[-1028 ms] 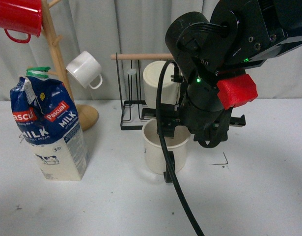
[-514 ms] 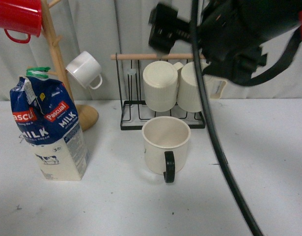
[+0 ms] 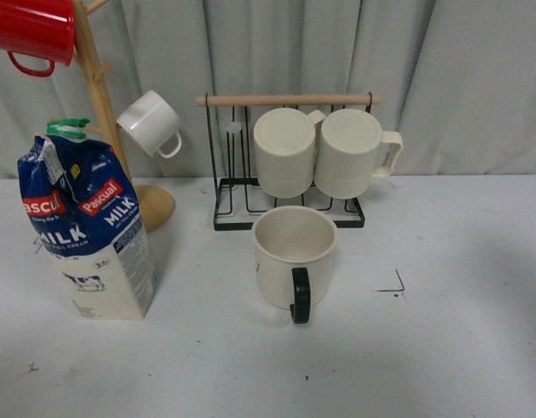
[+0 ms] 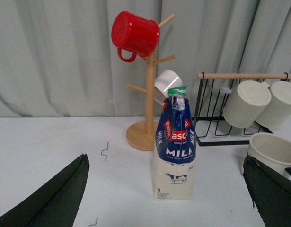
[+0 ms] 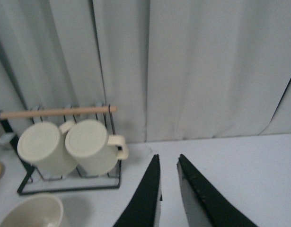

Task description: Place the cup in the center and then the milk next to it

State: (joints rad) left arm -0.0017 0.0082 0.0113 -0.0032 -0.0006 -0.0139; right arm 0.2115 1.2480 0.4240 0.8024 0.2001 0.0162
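I think the cup part looks done. The cup [image 3: 294, 252] stands the right way up near the middle of the worktop [image 3: 459, 348], just in front of the black rack [image 3: 217, 187] with the two ribbed mugs [image 3: 324, 161]. Its black handle points back at me. Nothing is holding it.

So the milk [image 3: 86, 231] is my next job, I think. It stands tall and straight on the worktop, green cap on top, well apart from the cup and off to the robot's left. It is near the foot of the wooden mug tree [image 3: 102, 104].

In the front view I can see no arms at all.

The left tool [image 4: 165, 160] is spread wide and holds nothing. From its own camera, the milk stands straight ahead, right in the gap between the two fingers [image 4: 55, 198], but further off and not touched. The carton's long way runs up and down, so I would take it by its sides. The cup peeks in at one edge of that view.

The right tool [image 5: 168, 158] has its fingers almost pressed together, with only a thin gap, and it pinches nothing. It looks at the rack and the curtain [image 5: 207, 71], with the cup's rim in one corner.

The left arm is on the milk's side, so I judge it the one to use.
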